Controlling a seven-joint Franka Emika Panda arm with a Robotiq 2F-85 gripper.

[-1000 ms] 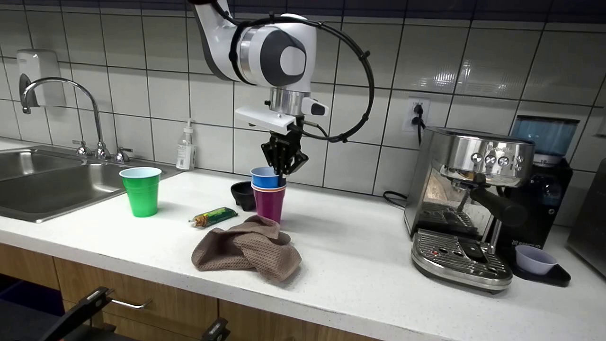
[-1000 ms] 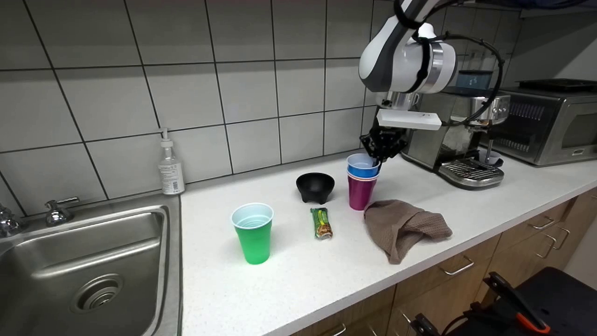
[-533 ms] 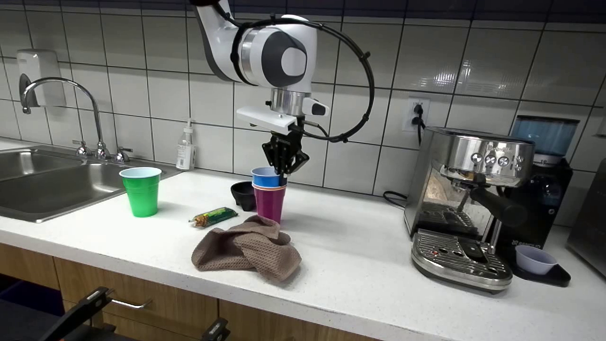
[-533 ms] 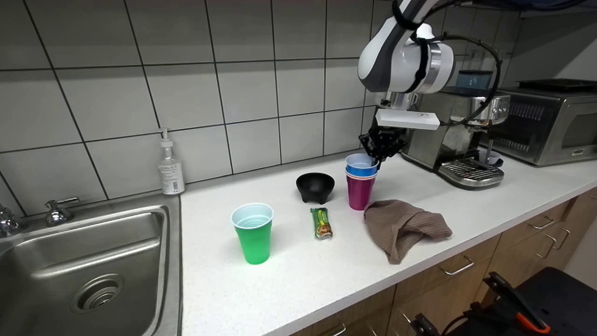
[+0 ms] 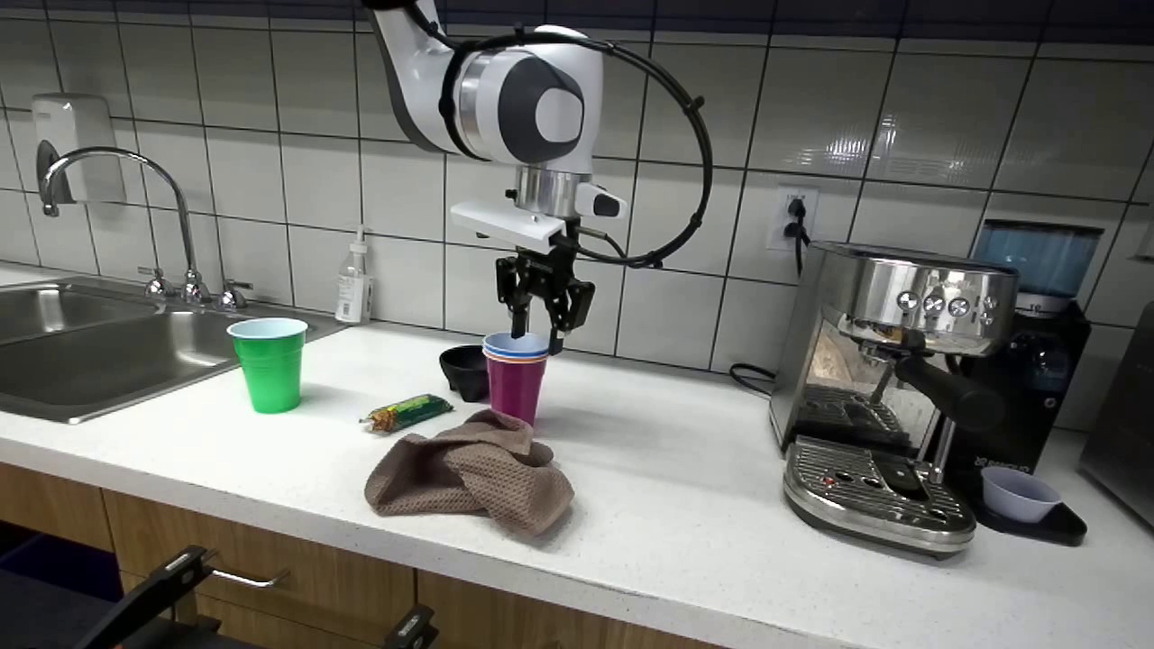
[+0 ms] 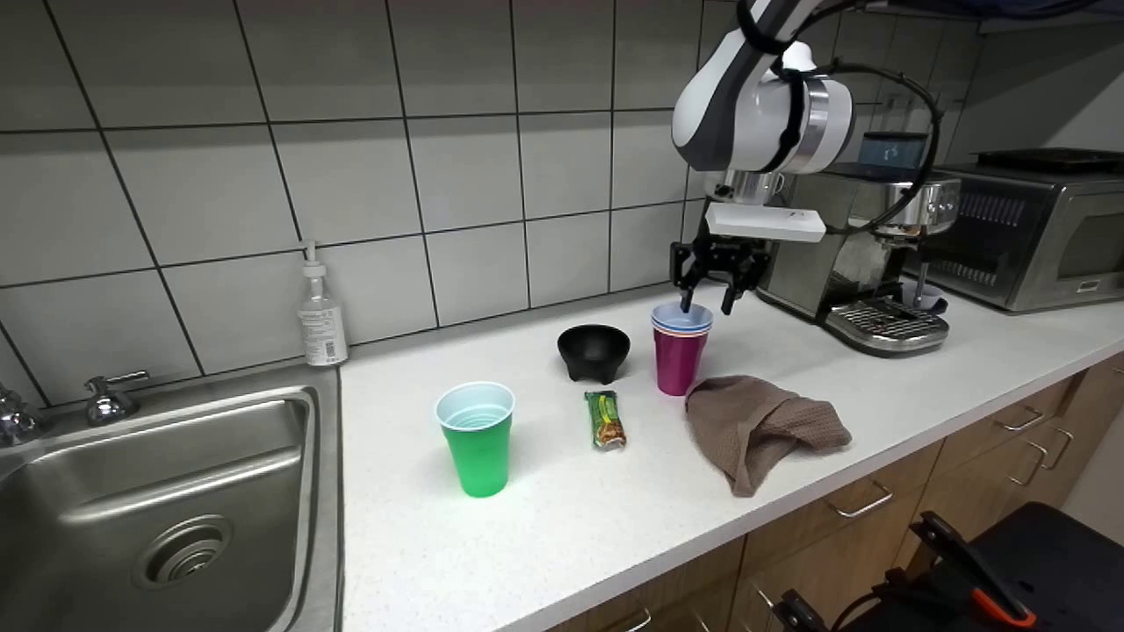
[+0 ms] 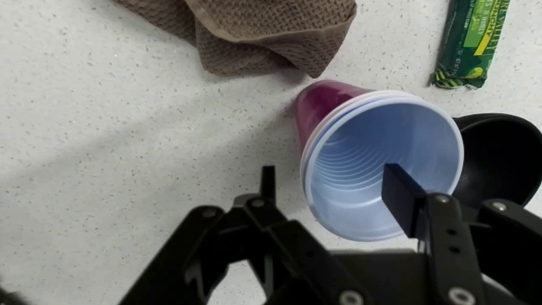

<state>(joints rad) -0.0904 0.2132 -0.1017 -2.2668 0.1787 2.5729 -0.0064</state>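
Espresso machine [image 5: 852, 392] beside probable grinder [image 5: 1041, 356]

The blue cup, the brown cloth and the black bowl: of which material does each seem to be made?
Blue cup: most likely thin plastic, smooth and slightly shiny; moulded rings show inside. Brown cloth: matte woven fabric, by its waffle texture and soft folds; the fibre is unclear. Black bowl: perhaps plastic, with an even, dull sheen, though ceramic is possible.
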